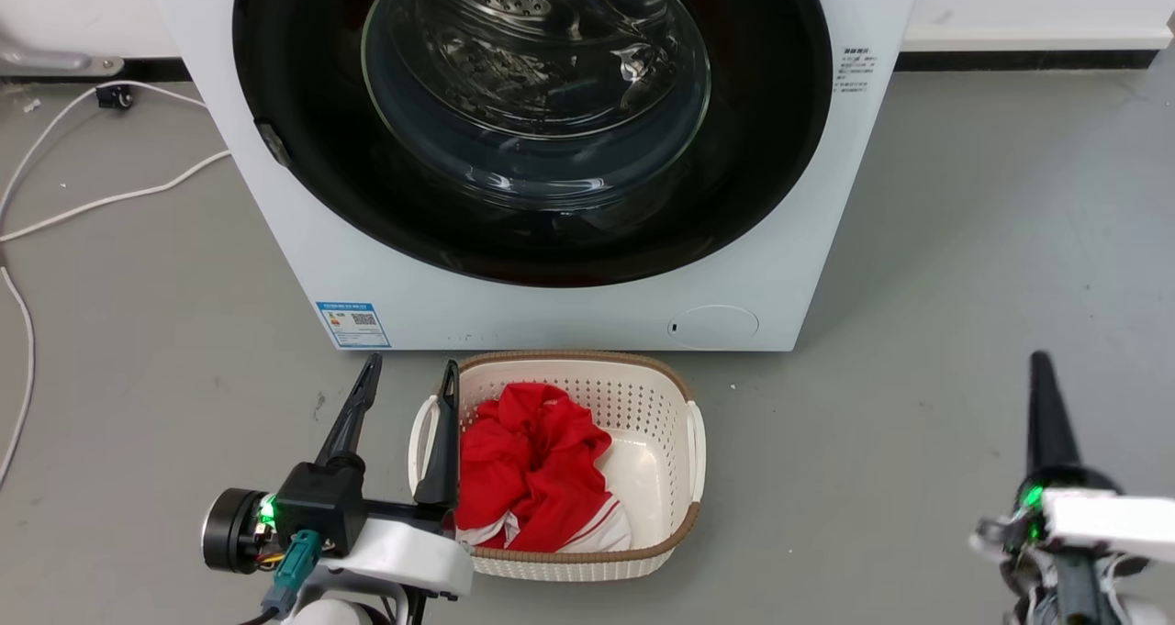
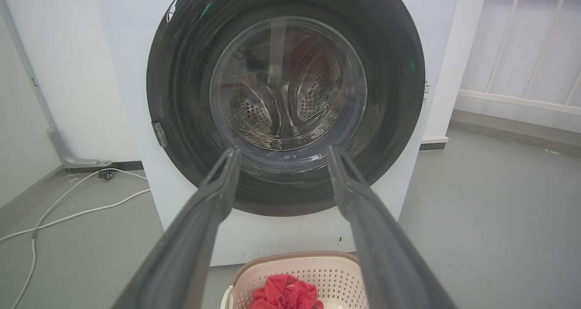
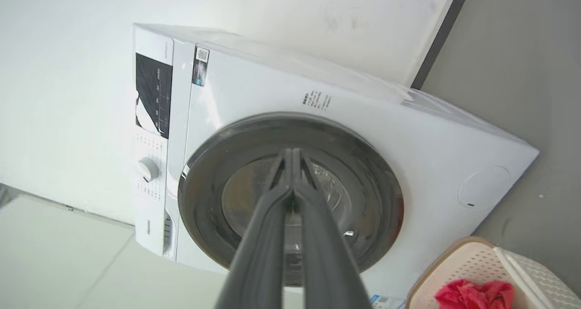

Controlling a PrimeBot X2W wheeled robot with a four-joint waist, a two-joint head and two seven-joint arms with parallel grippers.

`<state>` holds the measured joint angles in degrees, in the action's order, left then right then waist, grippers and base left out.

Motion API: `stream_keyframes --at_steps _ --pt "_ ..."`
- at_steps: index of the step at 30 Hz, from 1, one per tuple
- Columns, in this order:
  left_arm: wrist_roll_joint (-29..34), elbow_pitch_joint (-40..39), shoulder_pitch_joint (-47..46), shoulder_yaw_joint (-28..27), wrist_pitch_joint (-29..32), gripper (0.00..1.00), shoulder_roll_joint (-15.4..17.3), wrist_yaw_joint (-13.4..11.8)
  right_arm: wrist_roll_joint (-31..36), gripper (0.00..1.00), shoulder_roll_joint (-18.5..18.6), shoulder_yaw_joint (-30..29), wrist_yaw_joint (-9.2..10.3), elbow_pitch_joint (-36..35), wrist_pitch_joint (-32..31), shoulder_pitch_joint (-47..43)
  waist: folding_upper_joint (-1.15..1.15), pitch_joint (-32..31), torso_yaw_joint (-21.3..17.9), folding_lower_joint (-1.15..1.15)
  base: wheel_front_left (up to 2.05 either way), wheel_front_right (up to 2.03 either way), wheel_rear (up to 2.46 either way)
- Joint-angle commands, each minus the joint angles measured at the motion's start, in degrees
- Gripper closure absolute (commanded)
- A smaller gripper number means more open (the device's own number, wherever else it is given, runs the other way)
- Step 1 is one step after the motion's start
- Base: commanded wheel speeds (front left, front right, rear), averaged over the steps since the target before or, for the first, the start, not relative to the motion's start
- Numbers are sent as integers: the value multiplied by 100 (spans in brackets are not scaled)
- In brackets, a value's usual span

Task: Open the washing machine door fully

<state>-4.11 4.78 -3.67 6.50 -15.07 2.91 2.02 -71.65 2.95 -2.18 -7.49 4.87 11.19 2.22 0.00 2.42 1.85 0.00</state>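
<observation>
The white washing machine (image 1: 560, 304) stands straight ahead, and its round glossy black washing machine door (image 1: 303, 102) with a clear glass bowl lies flush against the front, closed. My left gripper (image 1: 409, 374) hangs open low at the left, beside the basket, well short of the machine, with nothing between its fingers. In the left wrist view the door (image 2: 181, 95) fills the middle beyond the spread left gripper (image 2: 281, 154). My right gripper (image 1: 1040, 361) is shut at the lower right, far from the door. The right wrist view shows the door (image 3: 204, 200) behind the closed right gripper (image 3: 290, 152).
A cream perforated laundry basket (image 1: 675, 396) with a red cloth (image 1: 528, 464) sits on the grey floor just in front of the machine. White cables (image 1: 101, 201) trail across the floor at the left. A white wall runs behind.
</observation>
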Motion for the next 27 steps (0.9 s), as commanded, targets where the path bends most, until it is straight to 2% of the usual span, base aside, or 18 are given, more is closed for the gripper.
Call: stream_keyframes --at_steps 1,3,7,10,14,22,27 --pt "-21 -30 -46 -24 -15 0 -2 11 -383 100 -12 -90 0 15 23 174 0 60 -17 0 0 0 0" --pt "-56 -52 -98 -29 -15 0 -3 4 -1096 100 -12 -253 0 79 -25 368 0 128 -31 0 0 0 0" --pt "-100 -120 -197 -18 -15 0 -2 -28 -1998 100 -5 -687 0 275 -123 862 0 335 -39 0 0 0 0" --pt "-120 -186 -303 0 -15 0 -3 -38 -2477 100 205 -996 0 553 -200 1321 0 530 -26 0 0 0 0" --pt "-150 -244 -429 7 -15 0 -3 -26 -2886 100 641 -1115 0 1145 -380 2071 0 770 -4 0 0 0 0" --pt "-159 -328 -668 14 -15 0 -3 15 -3146 100 1649 -678 0 2436 -950 3636 0 1191 104 0 0 0 0" --pt "-161 -408 -804 28 -15 0 -2 32 -3073 100 2141 -46 0 3215 -1562 4687 0 1434 165 0 0 0 0"
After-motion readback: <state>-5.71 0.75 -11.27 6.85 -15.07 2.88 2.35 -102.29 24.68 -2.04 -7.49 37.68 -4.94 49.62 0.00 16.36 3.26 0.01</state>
